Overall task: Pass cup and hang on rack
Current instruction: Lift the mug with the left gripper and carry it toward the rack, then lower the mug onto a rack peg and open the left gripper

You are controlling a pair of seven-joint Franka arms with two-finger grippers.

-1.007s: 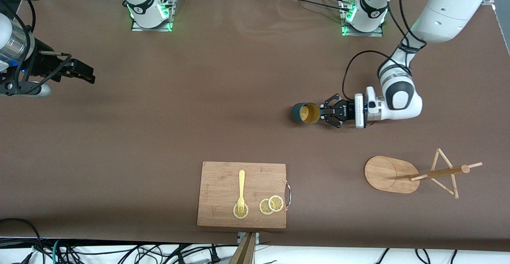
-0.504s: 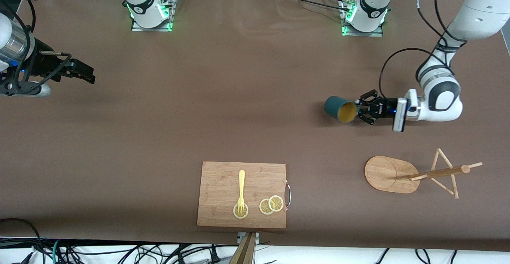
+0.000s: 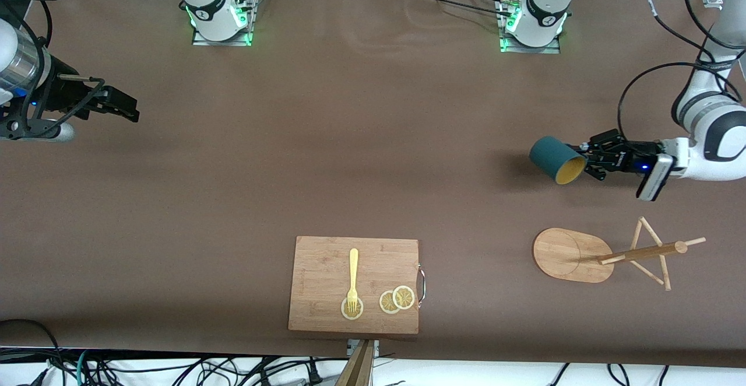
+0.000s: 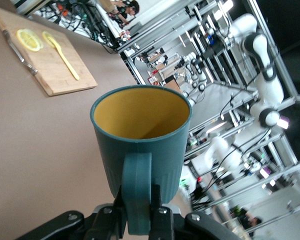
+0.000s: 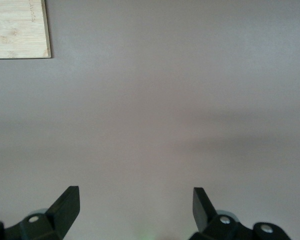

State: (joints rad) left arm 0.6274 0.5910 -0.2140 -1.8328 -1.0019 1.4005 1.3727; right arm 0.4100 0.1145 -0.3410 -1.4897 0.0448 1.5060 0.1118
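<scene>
My left gripper (image 3: 590, 159) is shut on the loop handle of the dark teal cup (image 3: 556, 160), held in the air on its side, its mustard-yellow mouth turned toward the front camera. In the left wrist view the fingers (image 4: 158, 218) clamp the handle below the cup (image 4: 140, 135). The wooden rack (image 3: 632, 253) stands on its oval base (image 3: 565, 254) near the left arm's end of the table, nearer the front camera than the spot below the cup. My right gripper (image 3: 119, 104) waits open and empty over the right arm's end of the table; it also shows in the right wrist view (image 5: 136, 205).
A bamboo cutting board (image 3: 326, 269) with a metal handle lies near the front edge, carrying a yellow fork (image 3: 352, 278) and lemon slices (image 3: 396, 299). The board's corner (image 5: 17, 27) shows in the right wrist view. The brown table (image 3: 326, 158) is bare between the arms.
My left gripper has carried the cup toward the left arm's end of the table, closer to over the rack, tilting its mouth partly away from the front camera. The right arm has not moved.
</scene>
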